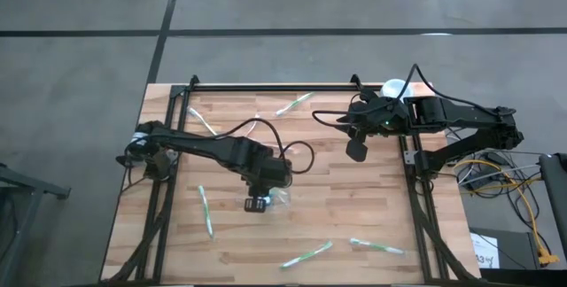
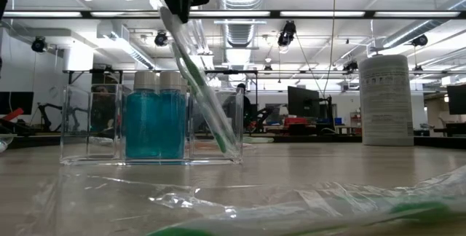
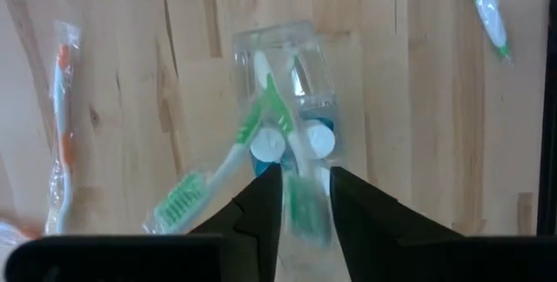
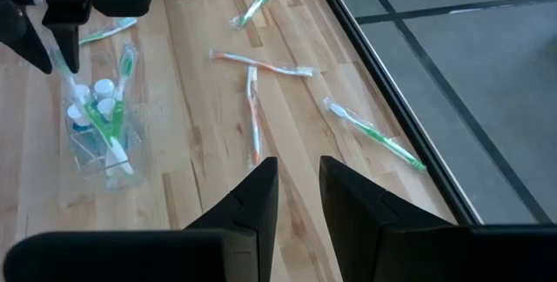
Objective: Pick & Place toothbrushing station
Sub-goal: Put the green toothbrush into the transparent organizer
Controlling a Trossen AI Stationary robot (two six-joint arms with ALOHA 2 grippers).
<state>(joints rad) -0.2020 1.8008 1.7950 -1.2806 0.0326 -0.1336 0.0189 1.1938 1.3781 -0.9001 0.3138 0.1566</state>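
The low view shows the wrapped toothbrush (image 2: 200, 90) leaning inside the clear organizer (image 2: 153, 123), left pincer (image 3: 305, 191) apart above it.

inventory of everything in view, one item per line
table: 1, light wood, under both arms
clear organizer: 1, transparent, table centre
bottles: at least 3, blue with white caps, in the organizer
leaning toothbrushes: 2, green, wrapped, leaning in the organizer
loose toothbrushes: at least six, green or orange, wrapped, scattered on the table
canister: 1, white, right edge
left gripper: over the organizer
right gripper: jaws nearly closed, empty, raised at right
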